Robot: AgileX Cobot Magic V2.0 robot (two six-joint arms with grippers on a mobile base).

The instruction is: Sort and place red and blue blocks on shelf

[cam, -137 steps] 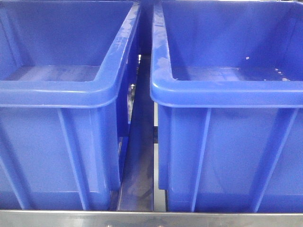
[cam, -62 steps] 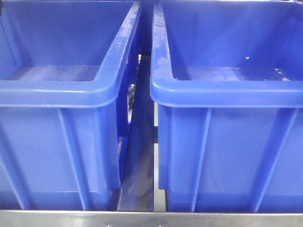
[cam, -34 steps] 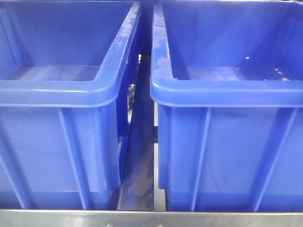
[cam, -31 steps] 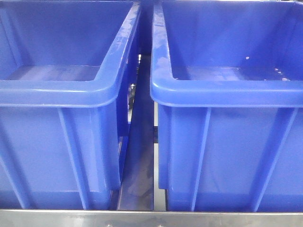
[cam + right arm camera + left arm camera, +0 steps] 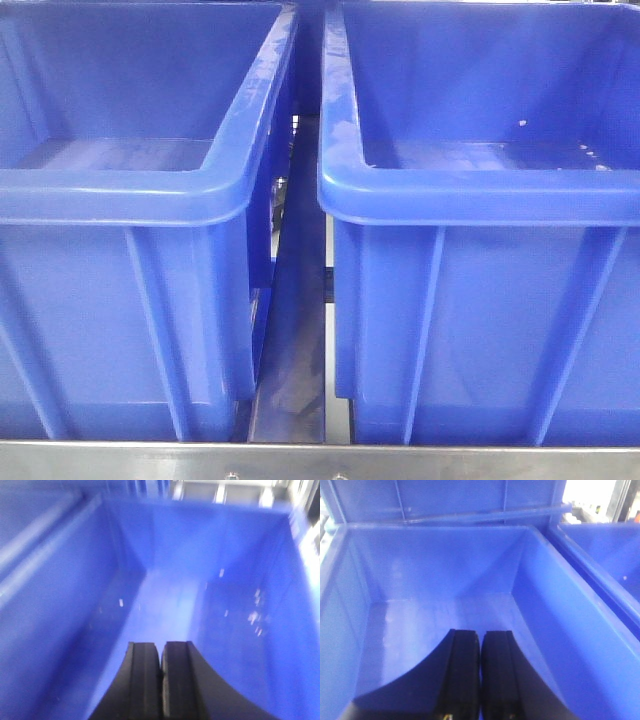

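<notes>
No block shows; left gripper and right gripper point toward 12 o'clock into empty bins, fingers pressed together, holding nothing.

Even blue-tinted light, blown-out white glare at top right, soft blur throughout the right wrist view.

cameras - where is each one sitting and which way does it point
Exterior front-facing: low, level with the rack, facing two blue bins, left bin and right bin, behind the shelf rail; no robot part shows.
Left wrist: above the left gripper, looking down into a bin; jaws closed, nothing held.
Right wrist: above the right gripper, looking down into a bin, blurred; jaws closed, nothing held.
Shared: all views show blue bins; none shows a block.
</notes>
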